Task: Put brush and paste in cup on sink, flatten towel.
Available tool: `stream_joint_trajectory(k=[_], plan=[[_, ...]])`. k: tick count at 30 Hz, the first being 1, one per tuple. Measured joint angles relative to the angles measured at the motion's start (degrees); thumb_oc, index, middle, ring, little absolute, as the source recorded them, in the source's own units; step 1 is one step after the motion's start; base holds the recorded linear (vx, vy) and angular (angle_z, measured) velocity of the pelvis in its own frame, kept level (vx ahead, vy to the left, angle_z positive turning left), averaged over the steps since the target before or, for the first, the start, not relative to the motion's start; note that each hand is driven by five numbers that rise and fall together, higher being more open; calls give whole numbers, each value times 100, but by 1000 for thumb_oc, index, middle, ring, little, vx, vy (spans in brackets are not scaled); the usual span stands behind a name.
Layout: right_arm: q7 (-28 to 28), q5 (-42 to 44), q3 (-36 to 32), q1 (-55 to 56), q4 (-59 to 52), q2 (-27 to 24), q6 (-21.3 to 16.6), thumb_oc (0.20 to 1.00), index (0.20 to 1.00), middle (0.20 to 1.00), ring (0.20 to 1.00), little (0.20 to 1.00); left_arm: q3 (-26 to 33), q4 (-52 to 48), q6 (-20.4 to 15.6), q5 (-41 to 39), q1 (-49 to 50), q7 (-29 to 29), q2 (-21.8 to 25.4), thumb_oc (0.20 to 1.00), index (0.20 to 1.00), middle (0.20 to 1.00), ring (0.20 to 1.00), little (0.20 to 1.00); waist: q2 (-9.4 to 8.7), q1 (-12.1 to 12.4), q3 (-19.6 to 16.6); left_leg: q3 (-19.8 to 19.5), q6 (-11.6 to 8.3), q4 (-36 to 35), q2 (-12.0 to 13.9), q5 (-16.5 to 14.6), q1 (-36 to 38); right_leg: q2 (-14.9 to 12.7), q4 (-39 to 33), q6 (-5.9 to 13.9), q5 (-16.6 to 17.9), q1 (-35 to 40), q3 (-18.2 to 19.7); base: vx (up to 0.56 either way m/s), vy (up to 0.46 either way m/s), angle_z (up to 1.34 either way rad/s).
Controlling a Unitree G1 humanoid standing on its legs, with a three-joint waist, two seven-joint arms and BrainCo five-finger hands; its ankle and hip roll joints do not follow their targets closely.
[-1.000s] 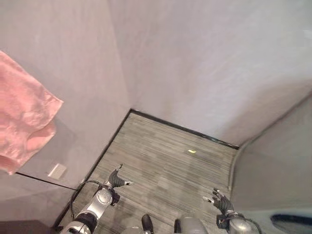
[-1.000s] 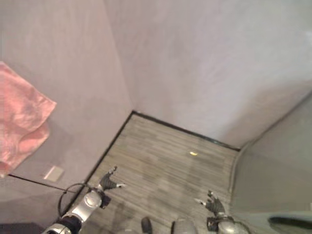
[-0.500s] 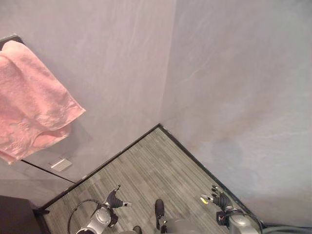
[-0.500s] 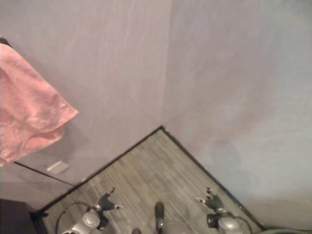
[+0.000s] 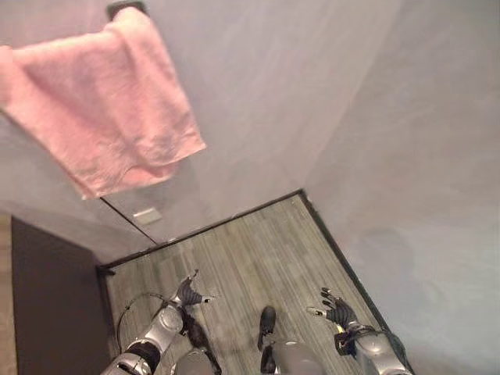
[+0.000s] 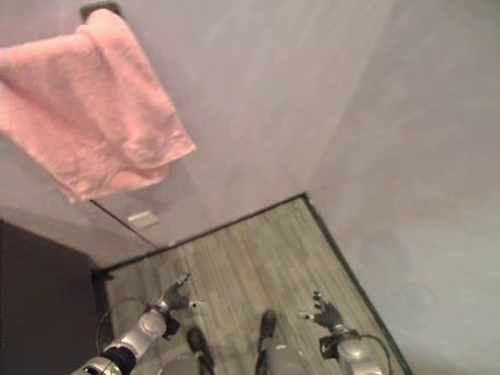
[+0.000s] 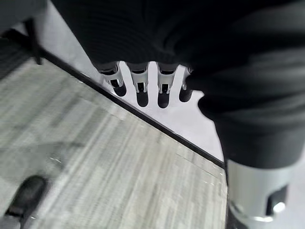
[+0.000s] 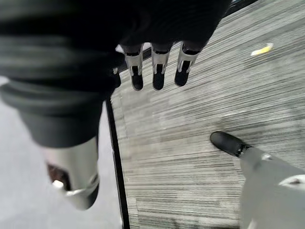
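A pink towel (image 5: 105, 105) hangs bunched and creased from a dark rail end (image 5: 125, 8) on the grey wall, high at the left. My left hand (image 5: 188, 292) hangs low over the striped floor, well below the towel, with its fingers (image 7: 142, 88) straight and nothing in them. My right hand (image 5: 333, 308) is low at the right near the wall's foot. Its fingers (image 8: 157, 72) are spread and hold nothing.
Two grey walls meet in a corner above a grey striped floor (image 5: 250, 250) edged by a dark baseboard (image 5: 332, 250). A white wall plate (image 5: 147, 216) sits below the towel. A dark panel (image 5: 47, 312) stands at the left. A small yellow scrap (image 8: 261, 49) lies on the floor.
The camera has swung, so the whole picture shifted: the towel now sits higher and nearer the middle, and the dark panel has come in at the left. Both hands stay low and open.
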Motion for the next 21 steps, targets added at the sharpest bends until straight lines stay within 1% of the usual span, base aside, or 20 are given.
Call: stream_joint_trajectory(k=[1,2,3,4,5,6,7,9,10,11,12,13,14,15,17,18,19,20,21], plan=[[-1,-1,-59,39,27,51,4,1000,1000,1000,1000,1000,9,-8,-2,-6,7,10,56,1000,1000,1000,1000,1000,-43,41,-31,-6,229,86,-287,-171,69,-328,204,129,-66,32,30,389,495,16],[-2,-1,-81,84,46,60,17,1000,1000,1000,1000,1000,8,-57,-1,-11,16,8,81,1000,1000,1000,1000,1000,-36,24,-41,22,350,123,-420,-222,107,-520,364,213,-128,8,37,297,396,19],[-1,-1,-88,119,42,63,18,1000,1000,1000,1000,1000,10,-114,-2,-49,37,19,82,1000,1000,1000,1000,1000,-10,31,-51,73,432,184,-494,-304,108,-642,556,185,-157,-61,41,343,467,10],[-1,-2,-184,173,39,131,19,1000,1000,1000,1000,1000,32,-310,-1,-62,141,-1,181,1000,1000,1000,1000,1000,14,97,-69,86,551,326,-646,-528,164,-836,823,218,-201,-80,24,161,318,0],[-12,0,-199,187,24,153,33,1000,1000,1000,1000,1000,42,-422,-8,-60,220,-8,216,1000,1000,1000,1000,1000,38,154,-115,74,620,350,-754,-635,170,-904,987,242,-193,-131,48,236,432,6],[-19,3,-195,222,-16,138,34,1000,1000,1000,1000,1000,28,-724,-10,-59,373,-35,286,1000,1000,1000,1000,1000,163,153,-223,81,674,318,-840,-667,164,-1070,1369,252,-207,-355,67,80,219,16],[-20,3,-180,224,-28,146,34,1000,1000,1000,1000,1000,3,-823,-22,-60,364,-43,305,1000,1000,1000,1000,1000,198,163,-263,78,684,320,-887,-665,139,-1157,1573,242,-211,-462,98,250,308,25],[-6,6,-143,185,-34,224,54,1000,1000,1000,1000,1000,46,-914,-22,-48,415,-64,461,1000,1000,1000,1000,1000,167,244,-310,-32,774,353,-1020,-719,160,-1247,1985,230,-213,-586,312,300,293,29],[-6,41,-143,175,-53,220,49,1000,1000,1000,1000,1000,45,-1034,-27,-40,463,-71,528,1000,1000,1000,1000,1000,224,151,-331,-379,940,103,-1075,-811,306,-959,2660,382,-694,-858,1039,245,178,41],[-11,58,-146,151,-69,242,49,1000,1000,1000,1000,1000,35,-994,-24,-39,463,-78,553,1000,1000,1000,1000,1000,236,104,-341,-404,927,0,-1072,-684,356,-808,2889,453,-876,-921,1287,170,100,63],[-14,115,-149,160,-194,210,42,1000,1000,1000,1000,1000,9,-970,-24,-33,457,-99,551,1000,1000,1000,1000,1000,286,-17,-380,-630,980,-128,-1062,-710,372,-564,2996,451,-993,-1004,1372,227,56,66],[-11,216,-141,198,-258,210,19,1000,1000,1000,1000,1000,-8,-970,-27,-23,459,-118,572,1000,1000,1000,1000,1000,280,4,-381,-639,907,-367,-1065,-557,533,-231,2882,419,-1081,-1151,1423,159,18,56],[-12,250,-143,159,-297,198,8,1000,1000,1000,1000,1000,-12,-971,-27,11,471,-148,572,1000,1000,1000,1000,1000,283,-6,-383,-705,926,-389,-1061,-575,558,-82,2761,379,-1072,-1249,1375,329,-4,55],[-18,293,-146,166,-309,171,-9,1000,1000,1000,1000,1000,-27,-960,-29,76,466,-193,559,1000,1000,1000,1000,1000,286,-86,-382,-847,903,-381,-1057,-565,577,69,2373,364,-988,-1303,1301,183,-24,59],[-17,353,-144,189,-324,114,-12,1000,1000,1000,1000,1000,-80,-919,-32,116,448,-196,518,1000,1000,1000,1000,1000,303,-147,-372,-1020,900,-472,-1036,-582,660,215,1920,340,-836,-1434,1304,279,-44,58],[-20,442,-151,221,-323,74,-20,1000,1000,1000,1000,1000,-179,-902,-41,135,466,-220,498,1000,1000,1000,1000,1000,287,-151,-369,-1164,865,-577,-1024,-607,842,220,1110,377,-338,-1520,1276,265,-50,53],[-22,447,-168,230,-311,69,-19,1000,1000,1000,1000,1000,-195,-852,-42,150,496,-235,488,1000,1000,1000,1000,1000,272,-154,-377,-1248,761,-593,-1004,-665,927,196,769,445,-142,-1489,1272,268,-115,77],[-19,448,-232,374,-318,70,-24,1000,1000,1000,1000,1000,-219,-823,-38,179,546,-276,493,1000,1000,1000,1000,1000,177,-205,-388,-1445,533,-590,-1027,-799,1134,53,600,547,221,-1357,1096,158,-118,63],[-19,450,-262,412,-316,44,-23,1000,1000,1000,1000,1000,-227,-842,-40,183,605,-289,465,1000,1000,1000,1000,1000,206,-174,-390,-1517,456,-560,-942,-856,1232,93,756,427,402,-1287,999,158,-117,74]])
